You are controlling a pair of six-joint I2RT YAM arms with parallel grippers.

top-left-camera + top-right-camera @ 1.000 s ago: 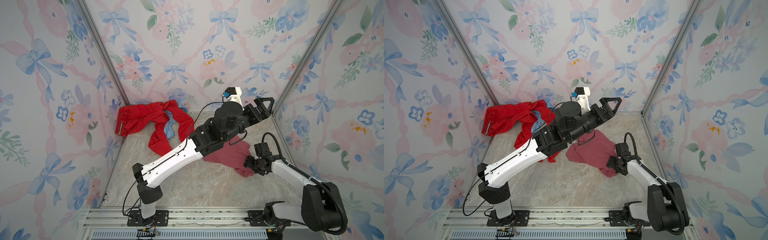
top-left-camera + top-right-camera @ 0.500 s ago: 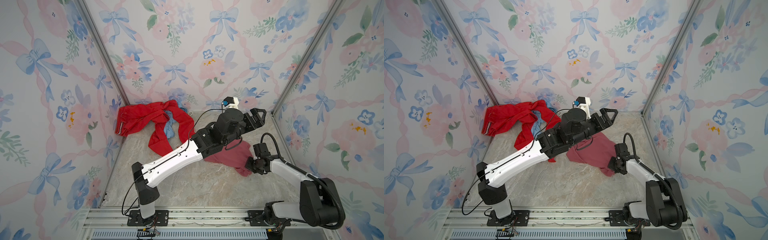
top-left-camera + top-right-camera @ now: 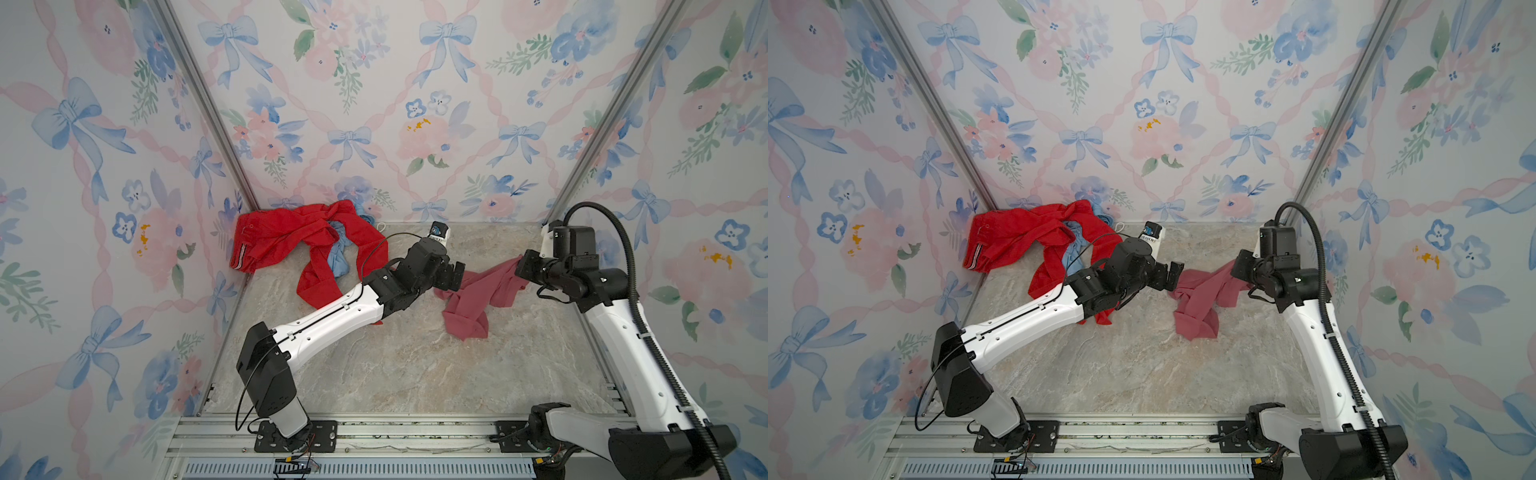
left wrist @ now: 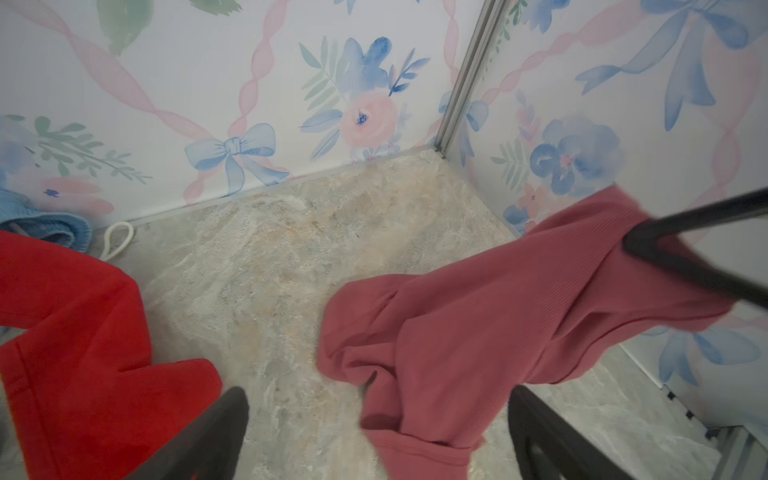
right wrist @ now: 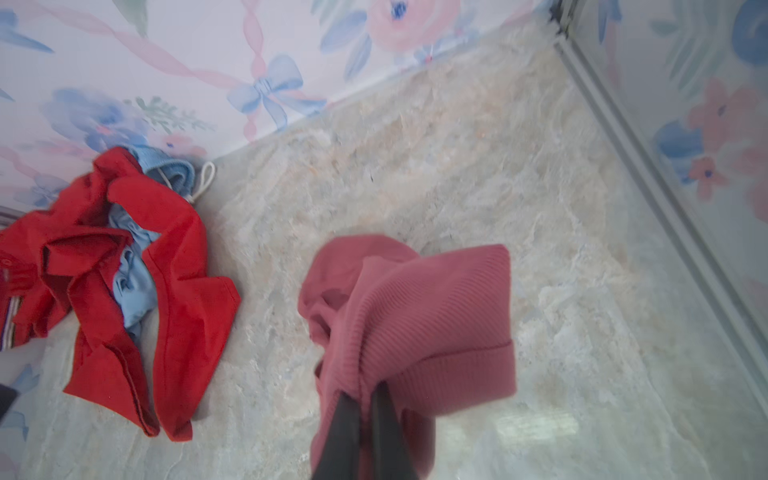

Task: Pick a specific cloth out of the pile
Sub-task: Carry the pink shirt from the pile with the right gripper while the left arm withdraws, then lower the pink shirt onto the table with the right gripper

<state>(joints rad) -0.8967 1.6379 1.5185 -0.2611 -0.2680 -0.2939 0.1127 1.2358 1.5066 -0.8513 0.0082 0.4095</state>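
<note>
At the far left corner of the bench (image 3: 395,374), in both top views, sat the pile (image 3: 309,249): red trousers (image 3: 266,237) tangled round a blue cloth (image 3: 337,257). The cloth (image 3: 478,299) was well apart from the pile, right of the bench's middle. One end was raised by the right tool (image 3: 520,267), which was clamped on it, and the rest trailed down onto the bench. The left tool (image 3: 458,276) stood wide, just beside the cloth's other end; whether it touched could not be told.

In the left wrist view, the wide fingers (image 4: 199,440) flanked the cloth's lower fold, and a dark finger of the right tool crossed the raised end.

In the right wrist view, the narrow fingers (image 5: 338,436) pinched a ribbed fold.
</note>
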